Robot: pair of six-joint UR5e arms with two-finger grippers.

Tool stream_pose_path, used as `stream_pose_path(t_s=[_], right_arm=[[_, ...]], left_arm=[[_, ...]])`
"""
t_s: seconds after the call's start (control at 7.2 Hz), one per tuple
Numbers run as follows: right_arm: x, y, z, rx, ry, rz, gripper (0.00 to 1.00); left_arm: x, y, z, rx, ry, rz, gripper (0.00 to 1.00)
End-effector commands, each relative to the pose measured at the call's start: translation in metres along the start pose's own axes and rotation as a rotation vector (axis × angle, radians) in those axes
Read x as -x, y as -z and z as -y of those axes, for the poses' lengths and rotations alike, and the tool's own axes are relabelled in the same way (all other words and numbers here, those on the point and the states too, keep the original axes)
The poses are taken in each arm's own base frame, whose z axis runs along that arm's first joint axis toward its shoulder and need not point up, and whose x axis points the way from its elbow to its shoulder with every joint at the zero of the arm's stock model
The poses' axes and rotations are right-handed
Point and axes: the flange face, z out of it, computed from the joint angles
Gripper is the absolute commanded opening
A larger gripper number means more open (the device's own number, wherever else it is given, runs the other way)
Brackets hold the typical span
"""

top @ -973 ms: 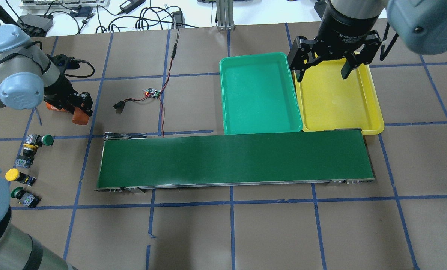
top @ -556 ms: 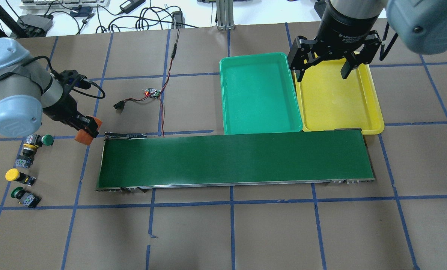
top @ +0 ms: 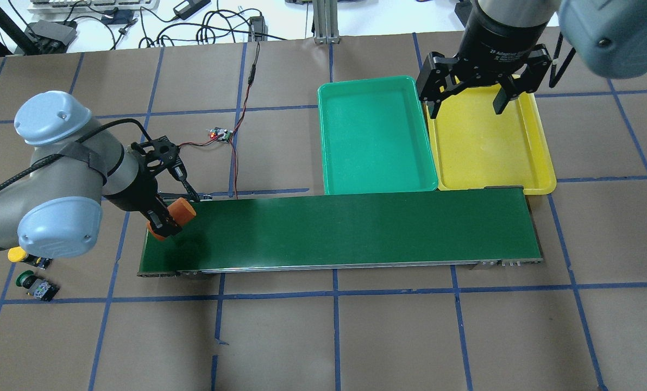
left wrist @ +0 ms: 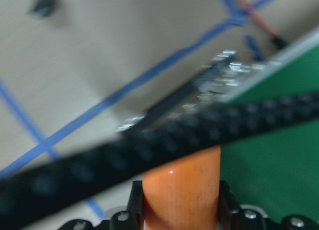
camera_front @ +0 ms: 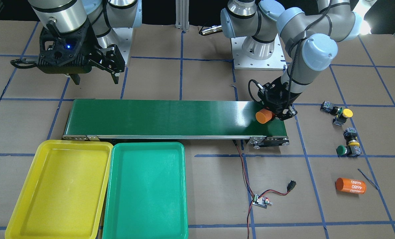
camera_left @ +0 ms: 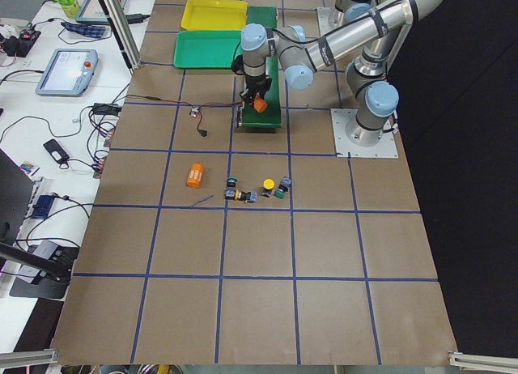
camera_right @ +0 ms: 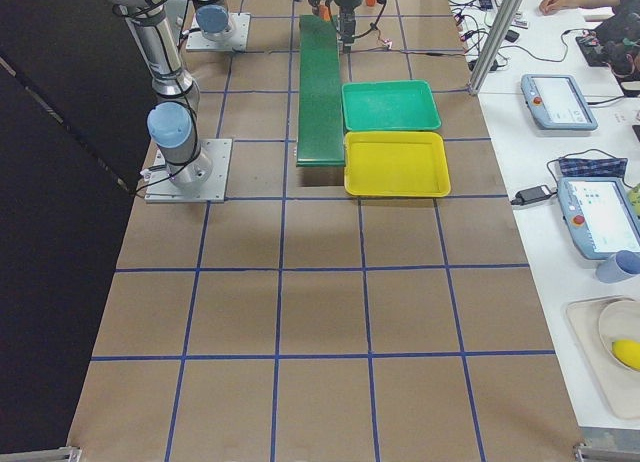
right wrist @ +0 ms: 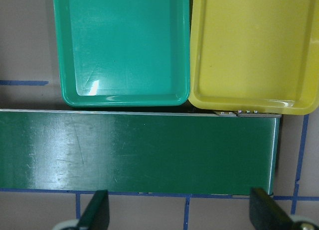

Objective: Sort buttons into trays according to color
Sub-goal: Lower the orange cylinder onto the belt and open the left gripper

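spotting small yellow- and green-capped push buttons point(top: 18, 253) just left of left gripper point(top: 170, 210) | clamping it on orange cylinder point(top: 183, 210) over long dark-green conveyor belt's point(top: 345, 228) left end | hovering right gripper point(top: 467, 108), spread wide, by belt's right end near shallow green plastic tray point(top: 375, 81) and yellow plastic tray point(top: 540, 163), far from buttons

A blurred black cable point(left wrist: 149, 150) crosses just ahead of the left gripper point(left wrist: 180, 206), whose orange cylinder point(left wrist: 180, 180) runs off the wrist view's bottom edge; overhead, its arm hides two buttons point(camera_front: 341, 150) behind it.
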Motion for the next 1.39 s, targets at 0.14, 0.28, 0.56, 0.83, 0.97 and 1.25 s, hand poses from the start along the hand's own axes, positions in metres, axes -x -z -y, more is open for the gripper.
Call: stream_pose_path(t_s=[0.14,0.28,0.56,0.83,0.97,1.25], right_arm=[[0.0,0.001,0.0,-0.004,0.0,0.002,1.0],[0.0,0.001,0.0,-0.004,0.0,0.002,1.0],[0.0,0.001,-0.001,-0.001,0.002,0.002,1.0],[0.001,0.001,-0.001,-0.003,0.002,0.002,1.0],[0.0,0.0,-0.001,0.005,0.003,0.001,1.0],[0.0,0.0,-0.003,0.003,0.003,-0.006,1.0]], left_arm=[[-0.022,-0.034,0.003,-0.06,-0.116,-0.009,0.52],[-0.017,-0.034,0.004,-0.09,-0.122,0.038,1.0],[-0.019,-0.015,0.001,-0.091,-0.017,0.079,1.0],[0.008,0.007,-0.021,-0.07,0.08,0.075,1.0],[0.045,0.009,-0.061,-0.048,0.213,0.075,1.0],[0.113,0.038,-0.128,-0.024,0.403,0.138,1.0]])
